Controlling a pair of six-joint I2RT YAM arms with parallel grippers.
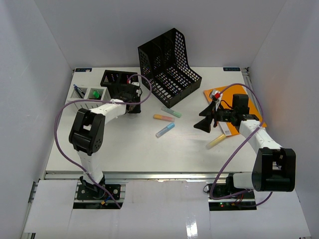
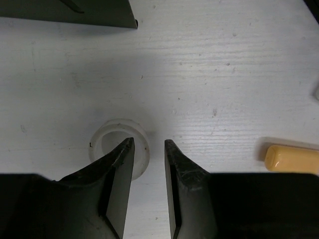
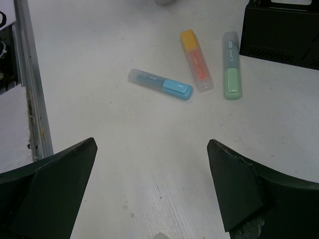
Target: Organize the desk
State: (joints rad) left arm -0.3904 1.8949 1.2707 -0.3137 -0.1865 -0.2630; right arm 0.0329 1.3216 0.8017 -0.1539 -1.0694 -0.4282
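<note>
- Top external — the tabletop point(image 1: 134, 154) is lying wide and white between the walls, with its metal rail point(image 1: 164, 175) at the near edge. A black file holder point(image 1: 169, 67) is standing at the back. A green highlighter point(image 1: 171, 112), an orange highlighter point(image 1: 163, 118) and a blue highlighter point(image 1: 165, 130) are lying loose in front of it. The left tool point(image 1: 130, 99) is hanging low beside a black mesh tray point(image 1: 115, 78). The right tool point(image 1: 203, 118) is hovering near an orange pad point(image 1: 234, 94) and a yellow highlighter point(image 1: 217, 141).
- Left wrist — the left tool's jaws are standing narrowly apart at a white ring point(image 2: 107, 142) that is lying on the tabletop. One finger point(image 2: 117, 169) is covering the ring's hollow and the other is sitting outside it. A sliver of tabletop is showing between the ring's wall and the outer finger, so nothing is being gripped.
- Right wrist — the right tool's jaws are gaping wide, holding nothing, above bare tabletop. The three highlighters are lying ahead.
</note>
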